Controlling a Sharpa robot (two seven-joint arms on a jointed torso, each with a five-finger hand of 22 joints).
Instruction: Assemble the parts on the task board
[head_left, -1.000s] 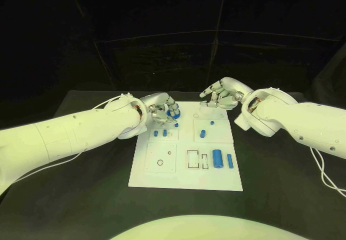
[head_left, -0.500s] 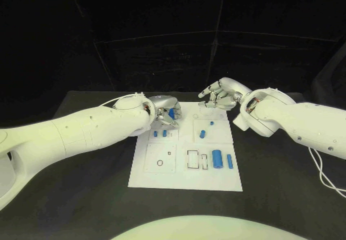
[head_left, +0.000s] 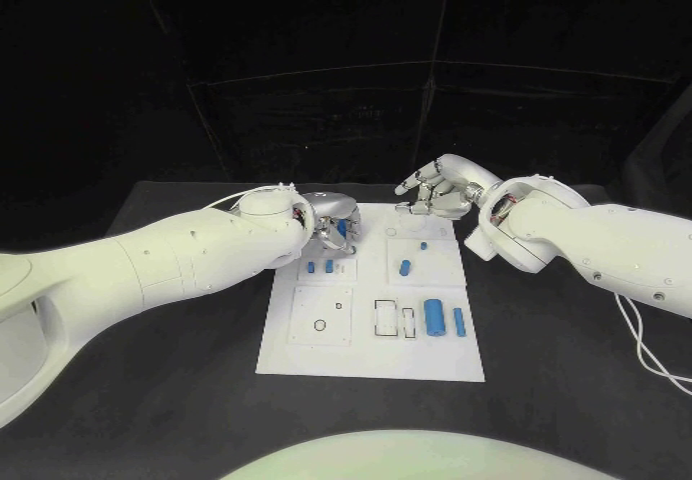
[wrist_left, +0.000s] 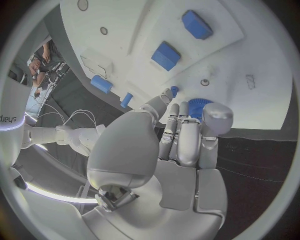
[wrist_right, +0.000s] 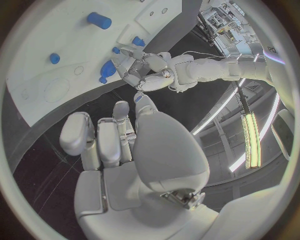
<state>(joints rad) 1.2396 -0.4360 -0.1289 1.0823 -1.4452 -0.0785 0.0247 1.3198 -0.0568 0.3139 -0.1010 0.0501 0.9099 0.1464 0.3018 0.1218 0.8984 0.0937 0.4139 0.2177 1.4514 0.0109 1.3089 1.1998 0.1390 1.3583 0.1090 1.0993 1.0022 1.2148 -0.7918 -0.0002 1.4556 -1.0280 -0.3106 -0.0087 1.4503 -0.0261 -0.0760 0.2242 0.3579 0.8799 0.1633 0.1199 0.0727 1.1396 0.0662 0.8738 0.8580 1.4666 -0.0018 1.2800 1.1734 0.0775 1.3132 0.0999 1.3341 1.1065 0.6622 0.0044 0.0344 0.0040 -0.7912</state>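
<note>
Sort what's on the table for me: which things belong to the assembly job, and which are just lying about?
Part of the job:
- task board
- round blue part held in the left hand
- blue parts on the board, such as the large cylinder and the slim one
- right hand, holding nothing, above the board's far edge

Lying about:
- black table alone; no stray items visible

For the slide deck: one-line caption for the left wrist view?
Left hand holds a round blue part in its fingers over the white task board.

Black table (head_left: 173, 370); white task board (head_left: 372, 355) lying flat at centre, small blue parts (head_left: 436, 317) on it.
</note>
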